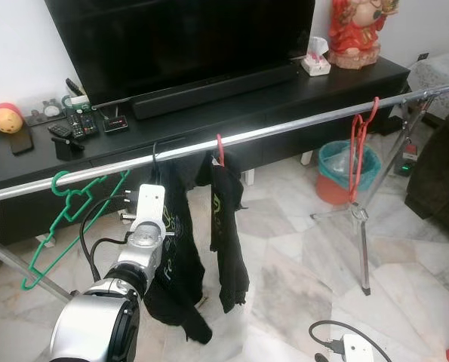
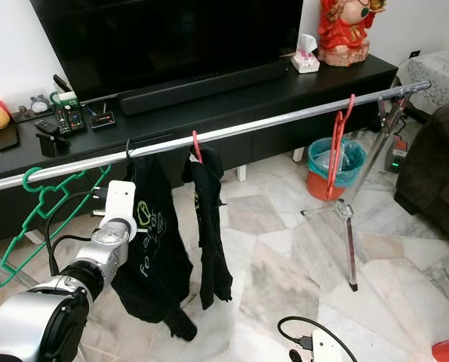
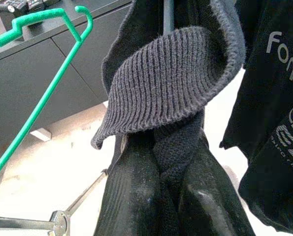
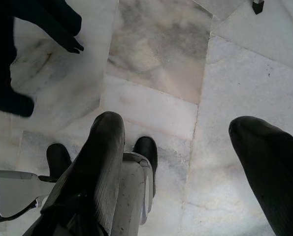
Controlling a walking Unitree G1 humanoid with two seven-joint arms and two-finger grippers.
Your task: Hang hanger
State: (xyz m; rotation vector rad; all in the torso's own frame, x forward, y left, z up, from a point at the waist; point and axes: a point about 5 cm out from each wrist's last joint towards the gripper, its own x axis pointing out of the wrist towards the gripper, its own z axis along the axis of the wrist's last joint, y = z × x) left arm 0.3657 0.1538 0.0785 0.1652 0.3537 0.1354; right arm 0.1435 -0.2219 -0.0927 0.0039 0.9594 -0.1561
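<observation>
While the left pincer (image 3: 168, 196) clamped the grey ribbed knit collar (image 3: 171, 88) of a dark garment (image 1: 175, 249) hanging from the long silver metal clothes rail (image 1: 284, 130), the thin green plastic hanger (image 1: 73, 219) hung on that rail at the garment's nine o'clock. The right pincer (image 4: 185, 162) pointed at the marble floor (image 4: 156, 64), fingers wide apart.
</observation>
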